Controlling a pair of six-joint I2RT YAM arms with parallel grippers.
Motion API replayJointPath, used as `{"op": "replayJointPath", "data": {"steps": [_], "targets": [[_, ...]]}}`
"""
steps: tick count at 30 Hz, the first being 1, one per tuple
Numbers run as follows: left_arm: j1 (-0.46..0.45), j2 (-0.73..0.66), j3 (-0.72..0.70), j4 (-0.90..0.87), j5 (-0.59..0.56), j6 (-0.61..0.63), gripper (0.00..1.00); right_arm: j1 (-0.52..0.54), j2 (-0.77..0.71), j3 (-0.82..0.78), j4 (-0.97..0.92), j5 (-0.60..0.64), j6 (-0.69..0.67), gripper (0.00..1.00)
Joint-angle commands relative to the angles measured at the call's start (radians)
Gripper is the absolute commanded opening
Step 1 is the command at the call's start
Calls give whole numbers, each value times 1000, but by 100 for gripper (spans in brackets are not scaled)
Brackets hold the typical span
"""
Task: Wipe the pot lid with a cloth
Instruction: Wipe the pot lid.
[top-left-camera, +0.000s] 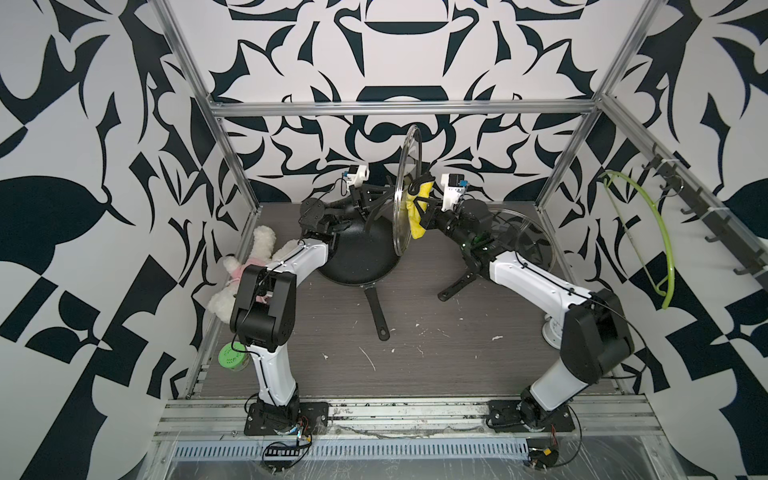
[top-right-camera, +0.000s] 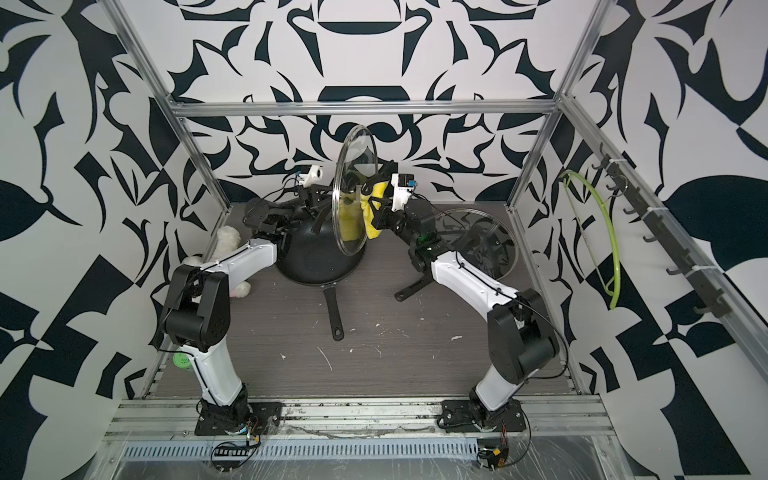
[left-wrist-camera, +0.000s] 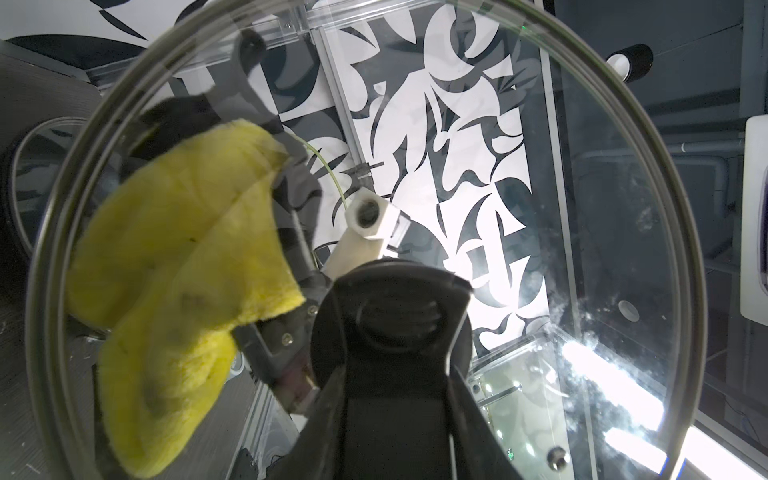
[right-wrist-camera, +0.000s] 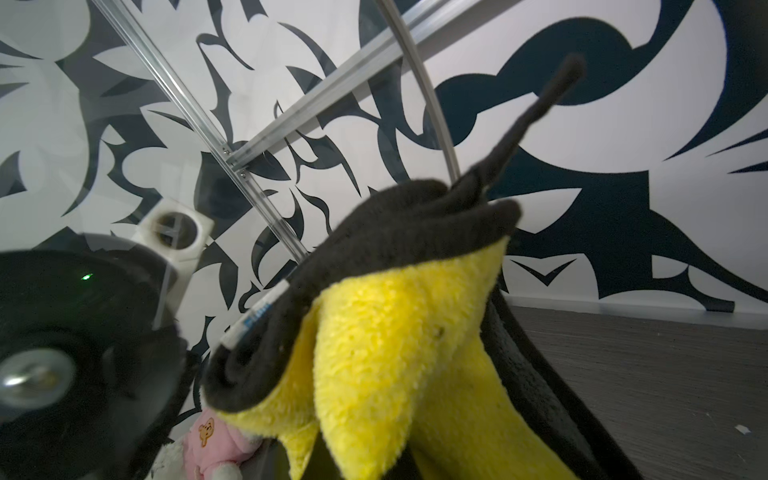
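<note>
— Grey wood-grain tabletop (top-left-camera: 415, 353), flecked with white, and black-and-white patterned walls all round. What sits furthest left?
— White plush toy (top-left-camera: 226, 301) with a pink top by the left wall, and a green round thing (top-left-camera: 230, 356) nearer the front, half behind the left arm. Next comes a black pan (top-left-camera: 357, 257), handle pointing to the front.
— And the left gripper (top-left-camera: 378, 205)?
— Clamped on the black knob (left-wrist-camera: 395, 320) of the glass pot lid (top-left-camera: 404, 166), over the pan's right side. I cannot tell whether its lower rim touches the pan. The lid stands on edge, nearly upright, one face to each arm.
— The cloth (top-left-camera: 417, 224)?
— Fluffy and bright yellow, with a black fold on top, a thin black loop (right-wrist-camera: 540, 104) poking up and a small white tag (right-wrist-camera: 257, 309). The right gripper (top-right-camera: 376, 205) is closed on its upper part. The cloth lies against the lid's face on the right arm's side, beside the knob.
— Which way does it run?
— Long axis top to bottom, lower end hanging free.
— Further right?
— A second glass lid (top-left-camera: 532, 245) lies flat, partly behind the right arm. A green hanger (top-left-camera: 667, 245) hangs from the hook rail (top-left-camera: 706, 224).
</note>
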Motion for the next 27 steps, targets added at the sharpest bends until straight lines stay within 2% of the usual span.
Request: {"op": "replayJointPath", "data": {"steps": [1, 8, 14, 21, 25, 27], "targets": [[-7, -71, 67, 138, -63, 47, 0, 6, -149, -20, 41, 41, -43, 0], [8, -97, 30, 51, -175, 213, 0, 7, -377, -136, -35, 115, -94, 0], [15, -143, -17, -181, -282, 471, 0, 8, -555, -194, -122, 117, -107, 0], [3, -250, -106, -474, -531, 810, 0, 27, -650, -214, -183, 74, -106, 0], [-37, -311, -101, -708, -706, 985, 0, 77, -642, -196, -216, 95, -146, 0], [-68, -334, -104, -771, -794, 1042, 0, 117, -621, -177, -240, 120, -188, 0]]}}
